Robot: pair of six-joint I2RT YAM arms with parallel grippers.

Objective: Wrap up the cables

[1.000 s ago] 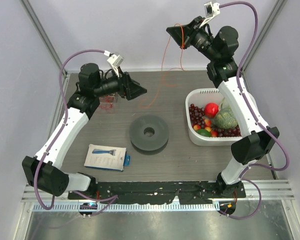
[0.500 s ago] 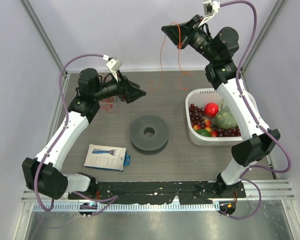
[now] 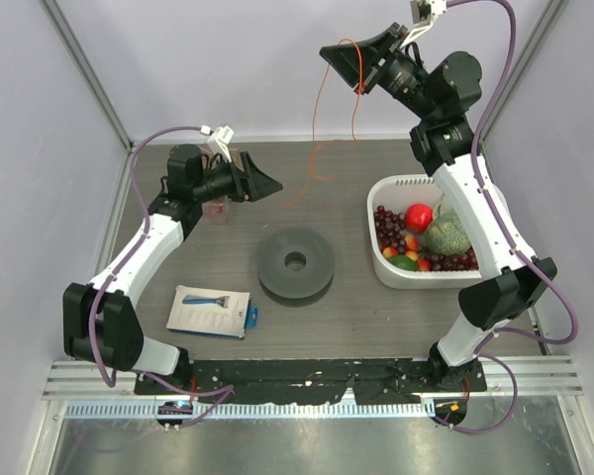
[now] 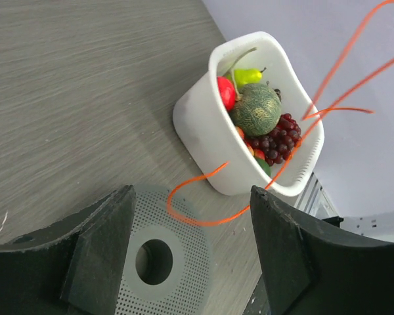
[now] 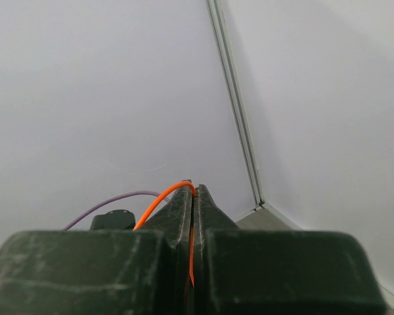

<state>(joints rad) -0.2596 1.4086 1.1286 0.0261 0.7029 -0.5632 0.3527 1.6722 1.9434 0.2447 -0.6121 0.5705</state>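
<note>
An orange cable hangs from the right tool at upper centre, pressed together on one strand, trailing onto the worktop. The left tool, mid-left, is spread and empty. Nothing looks wrapped; all the coiling is left.

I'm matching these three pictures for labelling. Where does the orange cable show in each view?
Top external: the orange cable hangs from the right gripper, top centre, down to the table's far side.
Left wrist: it loops across the middle, in front of the white basket.
Right wrist: low centre, pinched in the shut gripper.
Shared landmark: the white basket, seen in the top and left wrist views only.
</note>
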